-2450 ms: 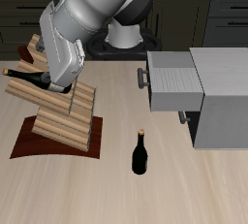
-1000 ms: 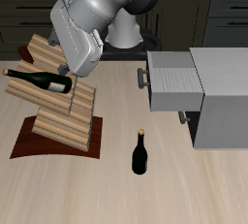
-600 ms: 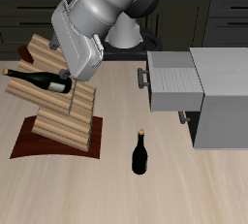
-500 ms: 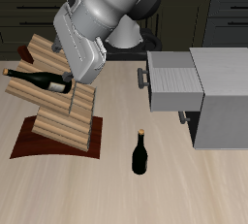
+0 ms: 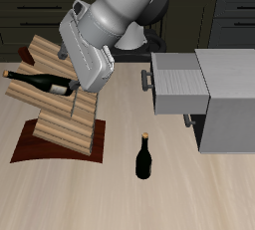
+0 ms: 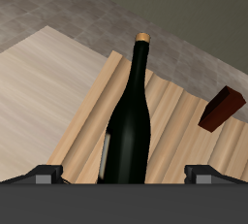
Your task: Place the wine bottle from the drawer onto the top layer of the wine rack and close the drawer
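The wine bottle [image 5: 38, 81] lies on its side on the top layer of the wine rack [image 5: 62, 116], neck pointing away from the drawer. My gripper [image 5: 73, 88] hovers at the bottle's base end, open. In the wrist view the bottle [image 6: 131, 121] stretches away over the rack's slats [image 6: 184, 121], and my gripper [image 6: 124, 175] has its fingertips [image 6: 44, 175] spread wide on either side, clear of the glass. The drawer [image 5: 177, 83] stands pulled out of the grey cabinet [image 5: 231, 100], with its bar handle [image 5: 146, 80] facing the rack.
A second dark bottle [image 5: 143, 157] stands upright on the table near the front edge, between the rack and the cabinet. The rack sits on a reddish-brown base board [image 5: 28, 148]. My arm hangs over the rack's back corner.
The arm has swung toward the drawer side, drawing the gripper back from the bottle. The bottle stays lying on the rack's top layer. The drawer has not moved.
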Available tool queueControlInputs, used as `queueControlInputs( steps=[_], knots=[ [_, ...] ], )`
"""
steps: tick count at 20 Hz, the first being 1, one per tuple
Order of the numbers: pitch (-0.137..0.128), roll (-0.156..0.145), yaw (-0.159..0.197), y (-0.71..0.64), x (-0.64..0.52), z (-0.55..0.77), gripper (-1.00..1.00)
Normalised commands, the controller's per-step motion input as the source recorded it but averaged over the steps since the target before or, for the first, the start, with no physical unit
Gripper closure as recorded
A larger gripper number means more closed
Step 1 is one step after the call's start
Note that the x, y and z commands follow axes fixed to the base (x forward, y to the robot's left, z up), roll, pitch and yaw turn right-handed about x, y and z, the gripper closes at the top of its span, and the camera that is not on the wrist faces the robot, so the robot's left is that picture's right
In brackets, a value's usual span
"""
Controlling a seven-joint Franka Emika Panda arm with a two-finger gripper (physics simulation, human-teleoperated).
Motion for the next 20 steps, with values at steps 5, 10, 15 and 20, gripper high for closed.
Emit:
queueControlInputs(
  steps=[5, 10, 15, 20],
  knots=[
    [-0.031, 0.037, 0.011, 0.13, -0.26, 0.01, -1.0],
    [-0.026, 0.042, 0.056, 0.31, -0.33, 0.06, -1.0],
    [-0.013, 0.024, 0.069, 0.22, -0.31, 0.09, -1.0],
    [0.027, 0.014, 0.155, 0.3, -0.35, 0.03, -1.0]
  ],
)
